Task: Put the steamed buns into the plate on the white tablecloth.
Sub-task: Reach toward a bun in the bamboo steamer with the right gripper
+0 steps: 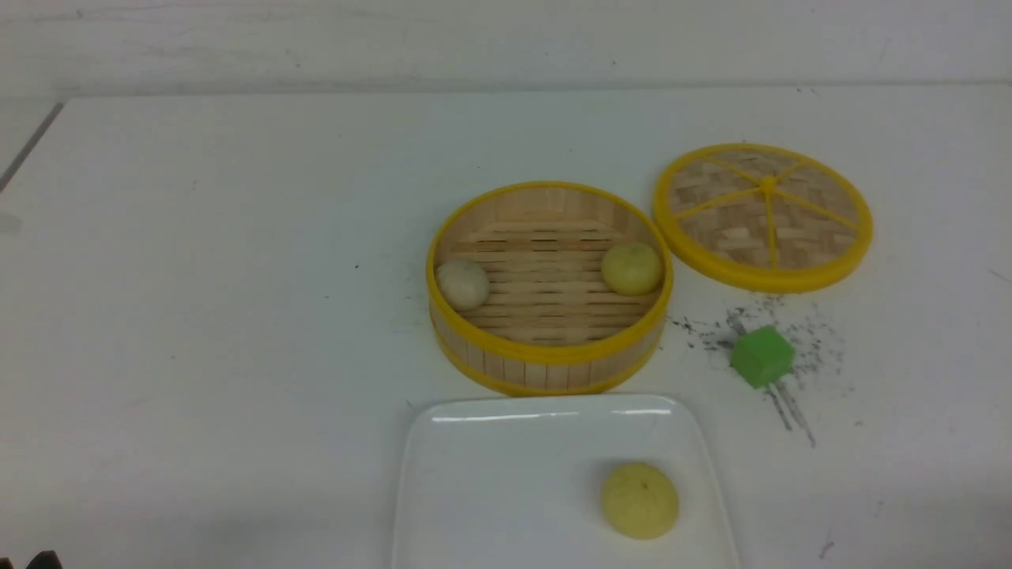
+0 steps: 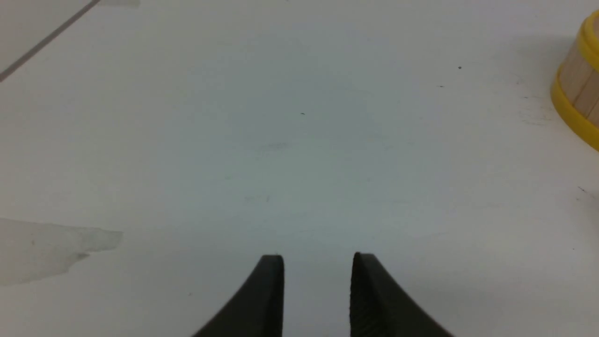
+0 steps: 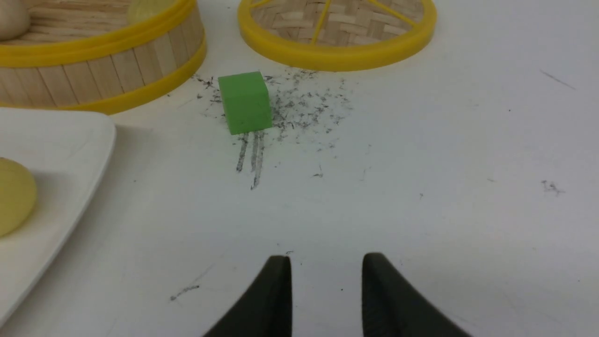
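One pale yellow bun (image 1: 639,500) lies in the white plate (image 1: 490,490) at the front of the white tablecloth (image 1: 221,300). A second pale yellow bun (image 1: 632,269) and an off-white bun (image 1: 462,284) sit inside the bamboo steamer (image 1: 549,359). Neither gripper shows in the front view. My left gripper (image 2: 317,262) is open and empty over bare cloth, left of the steamer (image 2: 578,89). My right gripper (image 3: 326,262) is open and empty over the cloth, right of the plate (image 3: 65,154) and short of the green cube (image 3: 245,101).
The woven bamboo lid (image 1: 763,215) lies flat to the right of the steamer. The green cube (image 1: 761,356) sits on dark scuff marks between lid and plate. A piece of clear tape (image 2: 51,248) lies on the cloth near my left gripper.
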Tool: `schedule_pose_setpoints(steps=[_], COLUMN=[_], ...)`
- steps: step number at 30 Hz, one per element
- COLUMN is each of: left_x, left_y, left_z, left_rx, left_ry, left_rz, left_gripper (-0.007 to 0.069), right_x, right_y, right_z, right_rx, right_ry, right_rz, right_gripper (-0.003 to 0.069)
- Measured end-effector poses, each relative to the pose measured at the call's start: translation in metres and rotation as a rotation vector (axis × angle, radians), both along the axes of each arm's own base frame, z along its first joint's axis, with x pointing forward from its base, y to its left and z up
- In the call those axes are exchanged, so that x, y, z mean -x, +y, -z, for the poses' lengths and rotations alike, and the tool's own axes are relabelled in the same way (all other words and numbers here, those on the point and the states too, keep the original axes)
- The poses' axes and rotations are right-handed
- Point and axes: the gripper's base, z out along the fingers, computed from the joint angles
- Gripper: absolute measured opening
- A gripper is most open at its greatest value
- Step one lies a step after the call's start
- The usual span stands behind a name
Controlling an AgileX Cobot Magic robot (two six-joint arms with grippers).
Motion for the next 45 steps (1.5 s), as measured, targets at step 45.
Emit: schedule_pose_setpoints(steps=[45], left_x=[-0.097], left_y=[-0.047], left_z=[-0.131], left_rx=[0.423], left_ry=[0.701], left_rz=[0.319], left_gripper=[0.0006], right_x=[-0.199], right_y=[0.09], right_z=[-0.138], right_rx=[-0.248], right_ry=[0.618], right_rz=[-0.445], right_gripper=[0.0222])
